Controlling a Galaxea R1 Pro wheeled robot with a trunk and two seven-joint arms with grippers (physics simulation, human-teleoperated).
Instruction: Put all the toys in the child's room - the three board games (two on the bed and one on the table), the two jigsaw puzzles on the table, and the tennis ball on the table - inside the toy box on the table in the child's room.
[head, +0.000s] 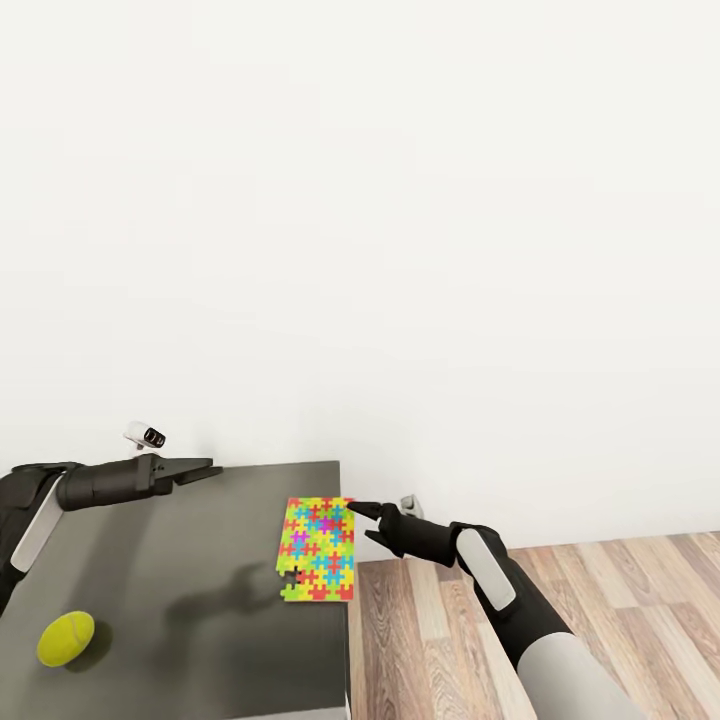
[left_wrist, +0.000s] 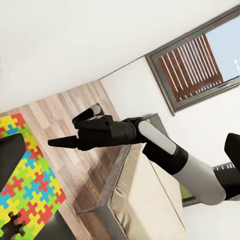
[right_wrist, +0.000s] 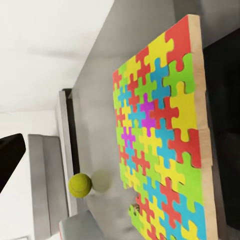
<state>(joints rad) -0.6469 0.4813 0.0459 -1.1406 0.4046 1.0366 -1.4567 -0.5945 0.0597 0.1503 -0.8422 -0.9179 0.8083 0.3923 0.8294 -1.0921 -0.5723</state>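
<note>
A jigsaw puzzle (head: 318, 548) of yellow, pink, blue and green pieces lies flat at the right edge of the dark grey table (head: 180, 560). In the right wrist view the jigsaw puzzle (right_wrist: 160, 150) is close up and the tennis ball (right_wrist: 80, 185) sits beyond it. My right gripper (head: 358, 509) hovers at the puzzle's far right corner with its fingers open and empty. The left wrist view catches this right gripper (left_wrist: 52, 143) from the side, beside the puzzle (left_wrist: 25, 185). The tennis ball (head: 66, 638) rests near the table's front left. My left gripper (head: 208, 468) hangs open above the table's back edge.
A white wall stands directly behind the table. Wood-plank floor (head: 560, 590) lies to the right, past the table's edge. The bed (left_wrist: 145, 200) and a slatted window (left_wrist: 200, 60) appear in the left wrist view.
</note>
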